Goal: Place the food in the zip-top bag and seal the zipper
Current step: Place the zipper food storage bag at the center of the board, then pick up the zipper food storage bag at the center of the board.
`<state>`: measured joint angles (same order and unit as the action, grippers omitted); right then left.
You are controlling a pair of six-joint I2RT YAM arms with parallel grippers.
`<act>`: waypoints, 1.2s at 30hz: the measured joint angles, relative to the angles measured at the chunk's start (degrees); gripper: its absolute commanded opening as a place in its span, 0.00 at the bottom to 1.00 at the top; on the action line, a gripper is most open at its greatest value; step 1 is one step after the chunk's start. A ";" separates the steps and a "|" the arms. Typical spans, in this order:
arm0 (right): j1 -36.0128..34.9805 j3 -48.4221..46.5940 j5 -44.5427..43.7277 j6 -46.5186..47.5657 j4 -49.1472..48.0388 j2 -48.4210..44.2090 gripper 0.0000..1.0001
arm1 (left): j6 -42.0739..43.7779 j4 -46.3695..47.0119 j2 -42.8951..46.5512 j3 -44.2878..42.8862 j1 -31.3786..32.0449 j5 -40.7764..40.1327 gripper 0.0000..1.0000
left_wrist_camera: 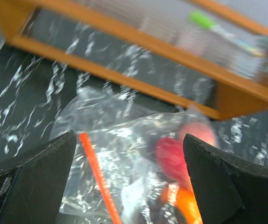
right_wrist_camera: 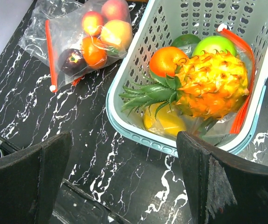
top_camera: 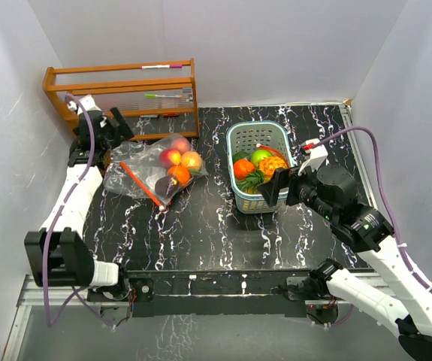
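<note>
The left hand (left_wrist_camera: 129, 140) and right hand (right_wrist_camera: 123, 137) gape empty; a careless pinch on the zipper (top_camera: 142, 184) could drag the bag (top_camera: 122, 177), spilling fruit (top_camera: 179, 167).

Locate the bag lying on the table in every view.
Top external: the bag lies left of centre, between the rack and the basket.
Left wrist: it fills the lower middle, blurred, below the rack.
Right wrist: it lies at top left, left of the basket.
Shared landmark: the bag's red zipper, seen in all three views.
</note>
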<state>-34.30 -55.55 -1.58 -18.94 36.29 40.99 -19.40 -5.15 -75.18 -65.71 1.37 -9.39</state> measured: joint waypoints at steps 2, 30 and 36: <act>0.00 0.17 0.00 -0.31 0.26 0.00 0.99 | -3.48 -1.29 -3.43 0.28 -2.56 -1.31 0.97; 0.22 0.92 0.02 -0.85 1.20 -2.12 0.98 | 1.99 13.33 -16.06 13.73 -10.12 2.16 0.58; 0.22 1.68 0.02 -1.18 1.51 -4.04 0.99 | 2.93 10.84 -21.20 12.26 -10.14 2.05 0.25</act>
<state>-34.09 -53.87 -1.56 -20.12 37.80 36.95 -16.47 5.69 -96.38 -53.45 -8.78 -7.33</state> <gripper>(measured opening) 0.984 0.436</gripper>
